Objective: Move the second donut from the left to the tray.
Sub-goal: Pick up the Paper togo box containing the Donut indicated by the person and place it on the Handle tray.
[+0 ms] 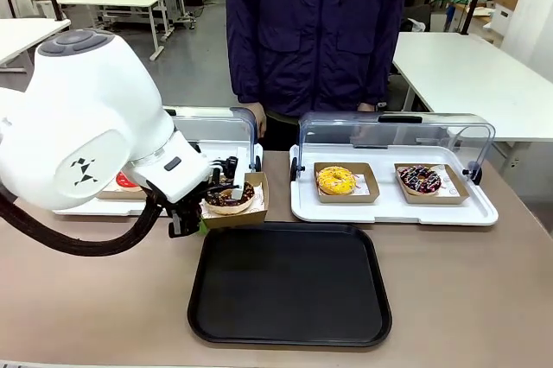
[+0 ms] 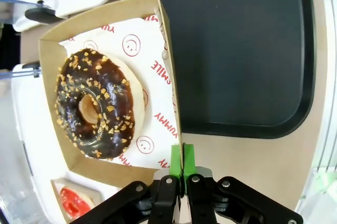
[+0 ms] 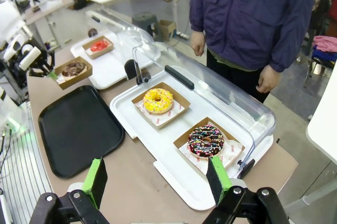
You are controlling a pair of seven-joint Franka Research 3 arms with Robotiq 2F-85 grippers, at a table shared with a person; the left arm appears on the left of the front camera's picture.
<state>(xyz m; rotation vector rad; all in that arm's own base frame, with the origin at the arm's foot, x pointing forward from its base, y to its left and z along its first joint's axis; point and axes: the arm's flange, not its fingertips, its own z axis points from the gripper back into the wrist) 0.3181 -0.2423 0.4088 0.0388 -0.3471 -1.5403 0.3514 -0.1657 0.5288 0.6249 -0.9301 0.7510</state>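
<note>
Your left hand [image 2: 181, 167] pinches wall of cardboard boat holding choc donut [image 2: 95, 103], lifted by display tray edge. Black tray [image 1: 289, 286] lies at 6 o'clock, front view. Right hand [image 3: 158, 182] spread, idle.

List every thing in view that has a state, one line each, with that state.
Left claw: shut on the small cardboard tray's wall.
Right claw: open, holding nothing.
Chocolate donut: in its small cardboard tray, held beside the black tray.
Black tray: bare, flat on the table.
Right display tray's clear lid: raised.
Yellow donut: in the right display tray.
Sprinkled donut: in the right display tray.
</note>
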